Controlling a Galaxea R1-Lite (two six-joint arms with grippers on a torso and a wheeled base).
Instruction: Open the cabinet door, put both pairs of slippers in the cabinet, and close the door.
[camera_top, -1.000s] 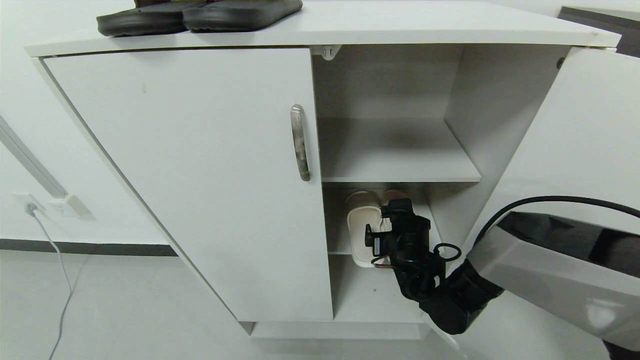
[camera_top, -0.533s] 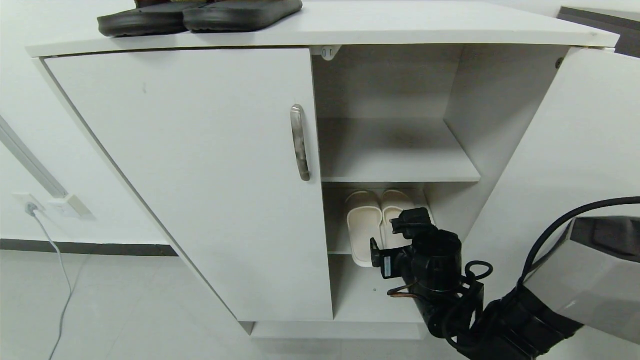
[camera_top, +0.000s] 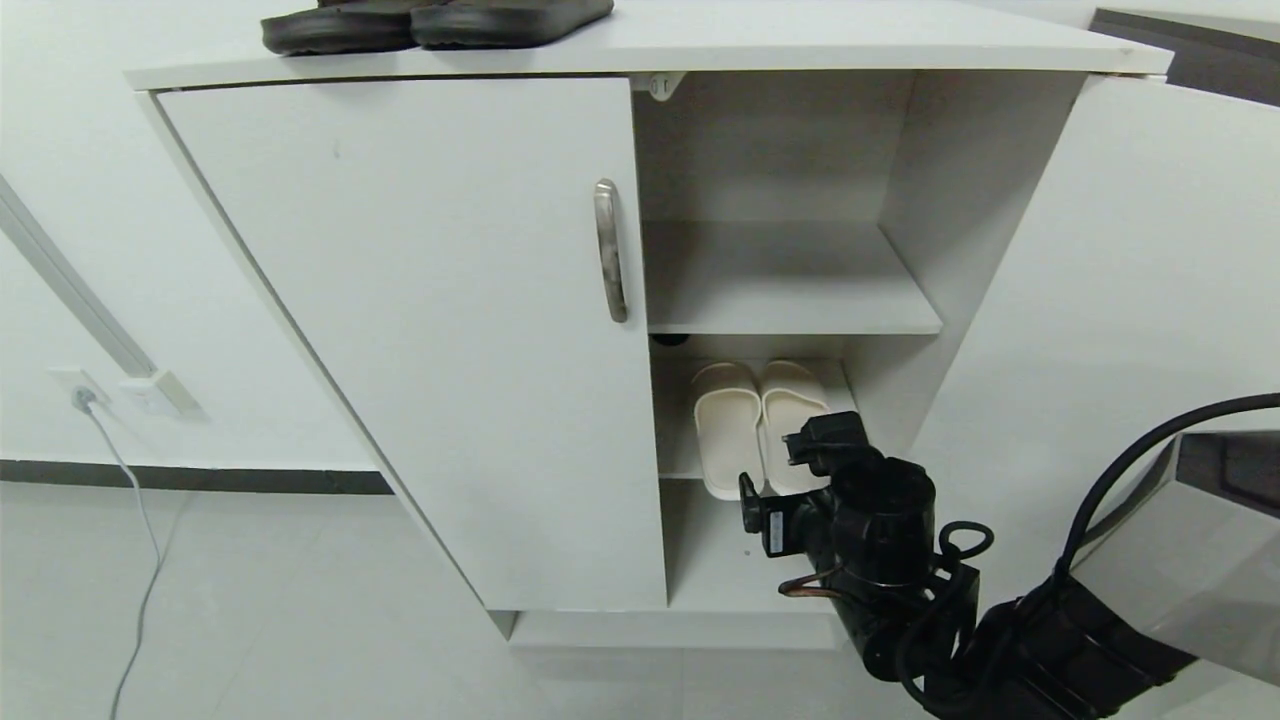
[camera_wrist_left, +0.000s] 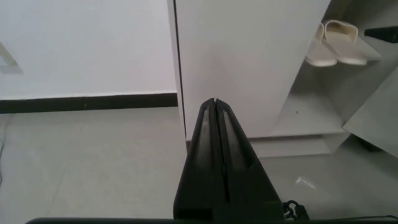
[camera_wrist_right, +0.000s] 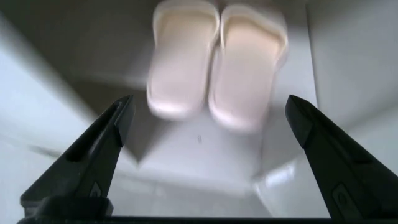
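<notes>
A white label (camera_top: 775, 533) on the right wrist is too small to read. The right gripper (camera_wrist_right: 209, 104) gapes wide and empty before the white slippers (camera_top: 762, 425) on a shelf (camera_top: 675, 455) inside the cabinet (camera_top: 850, 40). The left gripper (camera_wrist_left: 214, 101) (fingers pressed together, empty) hangs above the floor (camera_wrist_left: 93, 162), and 2 dark slippers (camera_top: 440, 18) lie on the cabinet top.

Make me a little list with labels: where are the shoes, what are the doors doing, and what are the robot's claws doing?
white slippers: side by side in the middle compartment of the cabinet
dark slippers: on top of the cabinet
right door: open
left door: shut
right claw: open, empty, facing the white slippers
left claw: shut, holding nothing
</notes>
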